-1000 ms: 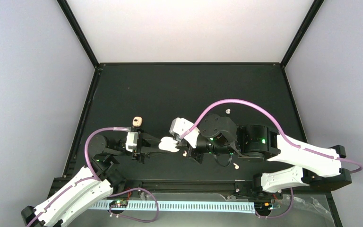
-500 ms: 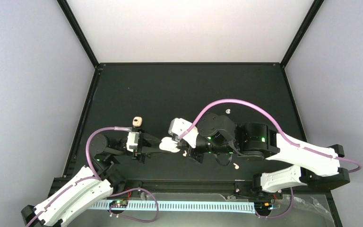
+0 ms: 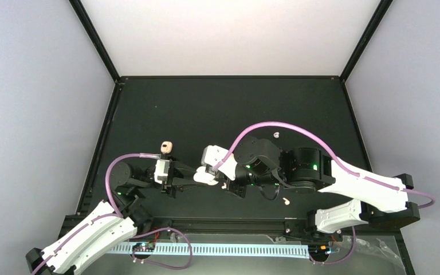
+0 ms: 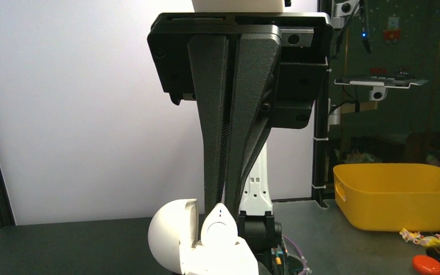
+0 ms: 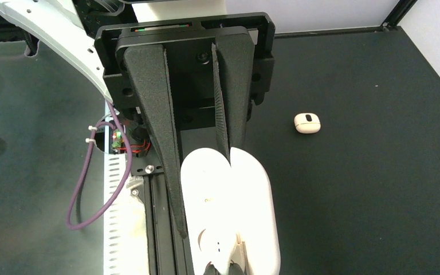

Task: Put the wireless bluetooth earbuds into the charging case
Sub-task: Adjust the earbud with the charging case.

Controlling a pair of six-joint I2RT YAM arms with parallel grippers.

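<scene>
Glossy smooth white plastic charging case [image 5: 253, 209]

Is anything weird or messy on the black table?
Nothing looks broken or spilled. One odd bit: a peach-tan lump with a dark spot sits alone beside the left arm and matches nothing else. What looks like an earbud lies loose near the front rail, away from the charging case.

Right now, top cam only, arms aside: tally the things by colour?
White: 4, the case and 3 small bits, too small to identify
Peach: 1, the lump
Total: 5
</scene>
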